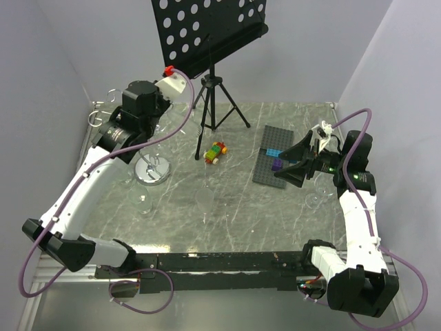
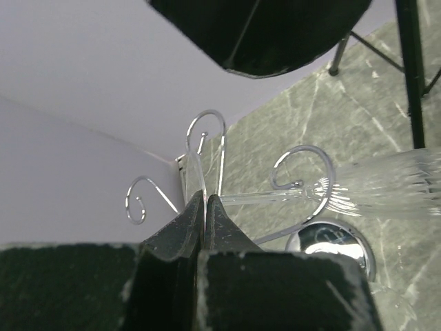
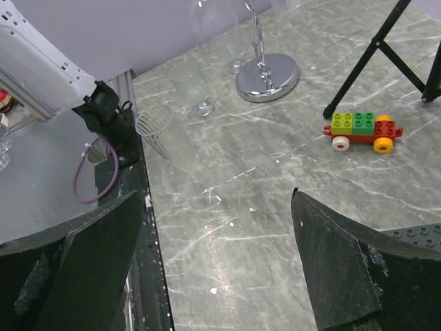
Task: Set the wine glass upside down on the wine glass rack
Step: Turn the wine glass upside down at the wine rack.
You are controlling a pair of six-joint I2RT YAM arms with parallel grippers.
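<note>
Left gripper (image 2: 204,207): jaws closed on the foot rim of one wine glass (image 2: 386,183). The glass is at the one wine glass rack (image 2: 207,131), its stem crossing one of three visible hook curls. Right gripper (image 3: 215,207): jaws wide, holding nothing. At least three other glasses (image 3: 196,86) and one toy car (image 3: 362,131) are on the table.

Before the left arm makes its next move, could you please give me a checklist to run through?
1. Left gripper shut on wine glass foot rim: ok.
2. Stem seated in a wine glass rack hook: cannot tell.
3. Bowl pointing down: cannot tell.
4. Right gripper open, away from rack: ok.
5. Spare glass away from rack base: not ok, stands close beside it.
</note>
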